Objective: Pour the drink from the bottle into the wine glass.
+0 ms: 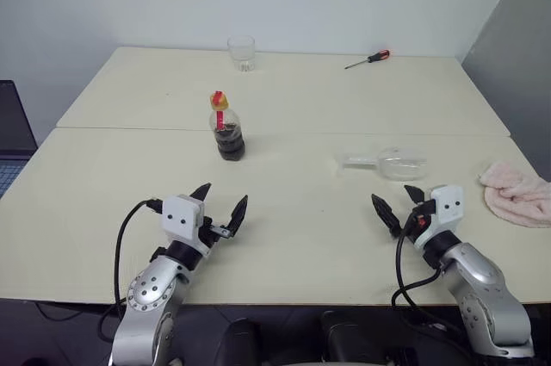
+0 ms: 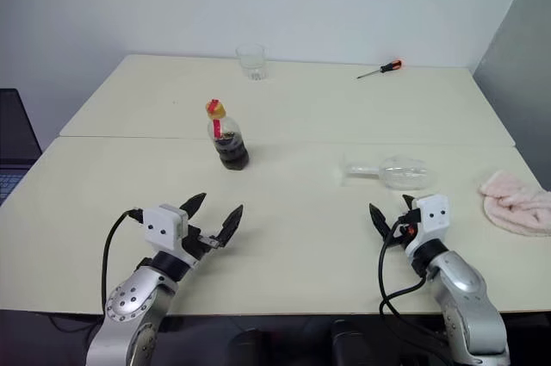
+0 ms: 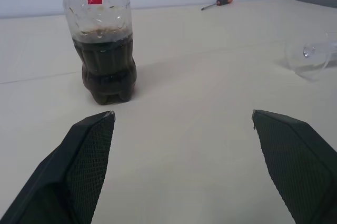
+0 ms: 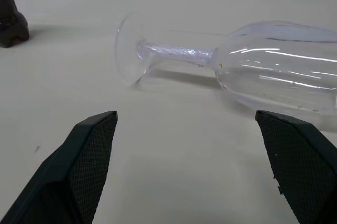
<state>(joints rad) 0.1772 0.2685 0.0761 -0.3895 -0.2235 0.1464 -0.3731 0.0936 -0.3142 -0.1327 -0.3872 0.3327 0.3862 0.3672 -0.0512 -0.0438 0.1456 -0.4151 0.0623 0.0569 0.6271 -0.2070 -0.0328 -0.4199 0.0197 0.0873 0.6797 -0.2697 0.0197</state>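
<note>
The left gripper [image 1: 222, 202] hovers just above the cream table [image 1: 293, 228] with its black fingers spread wide and nothing between them; the right gripper [image 1: 399, 204] is likewise released and empty. Ahead of the left gripper, apart from it, the small squat clear plastic bottle [image 1: 226, 127] stands upright, yellow-orange cap on, red strip on the neck, dark brown drink [image 3: 105, 74] filling its lower part. Just beyond the right gripper, the clear stemmed wine glass [image 1: 386, 163] lies on its side, foot toward the bottle. It looks light, smooth, brittle and likely to roll, so the stem seems safest to pinch. The bottle's ribbed waist probably yields a little under squeeze.
</note>
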